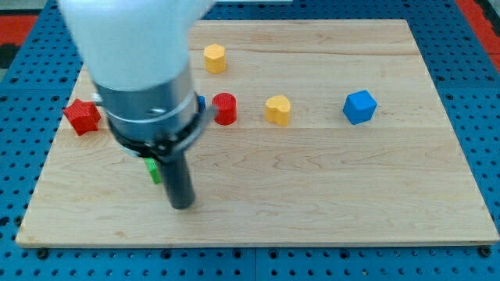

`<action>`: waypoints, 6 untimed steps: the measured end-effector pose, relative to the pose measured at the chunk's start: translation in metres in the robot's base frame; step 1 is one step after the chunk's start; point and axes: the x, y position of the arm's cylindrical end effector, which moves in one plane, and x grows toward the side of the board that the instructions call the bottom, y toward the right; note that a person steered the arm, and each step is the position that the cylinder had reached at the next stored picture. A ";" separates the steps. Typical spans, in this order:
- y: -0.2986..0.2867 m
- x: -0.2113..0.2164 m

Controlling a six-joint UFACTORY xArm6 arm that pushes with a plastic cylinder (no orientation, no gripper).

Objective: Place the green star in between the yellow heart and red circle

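Blocks: two red [82,116] [225,108], two yellow [215,58] [277,109], two blue [359,107] [200,102], one green [152,169].

My tip [181,204] sits just beside the green block [153,170].

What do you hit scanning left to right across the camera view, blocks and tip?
red star → green block, mostly hidden by the arm → my tip → red circle → yellow heart → blue cube. Left out: the yellow block at the view's top and the blue sliver beside the arm, whose places overlap others.

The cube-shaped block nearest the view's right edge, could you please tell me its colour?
Blue: the blue cube-shaped block shows clearly in the camera view.
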 end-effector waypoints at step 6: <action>0.088 -0.069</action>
